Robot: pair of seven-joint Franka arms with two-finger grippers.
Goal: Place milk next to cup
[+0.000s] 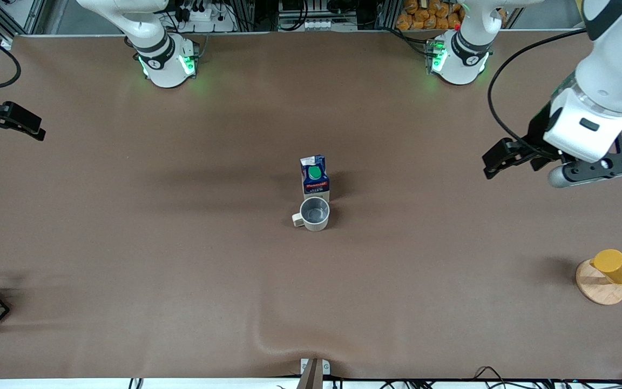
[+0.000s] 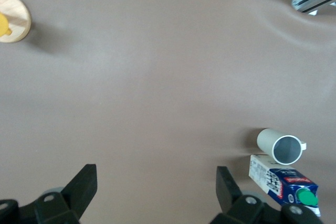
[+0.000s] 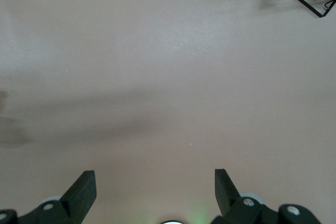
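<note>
A: How do the fingers stand?
B: Both grippers are spread wide and hold nothing. The left gripper (image 1: pixel 497 159) hangs over bare table (image 1: pixel 127 243) at its arm's end; the right gripper (image 1: pixel 17 121) waits over the table's edge at its own end.
A: And the milk (image 1: pixel 315 176)?
B: Upright mid-table, just beside the cup (image 1: pixel 313 213), which sits nearer the front camera. They look to be touching, though I can't be sure.
A: Anything else?
B: A yellow cup (image 1: pixel 616 266) on a wooden disc (image 1: pixel 600 286).

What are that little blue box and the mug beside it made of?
The milk looks like coated paperboard: printed, flat-sided with folded edges, with a green cap, probably plastic. The cup looks like matte off-white ceramic with a grey, slightly glossy inside.
</note>
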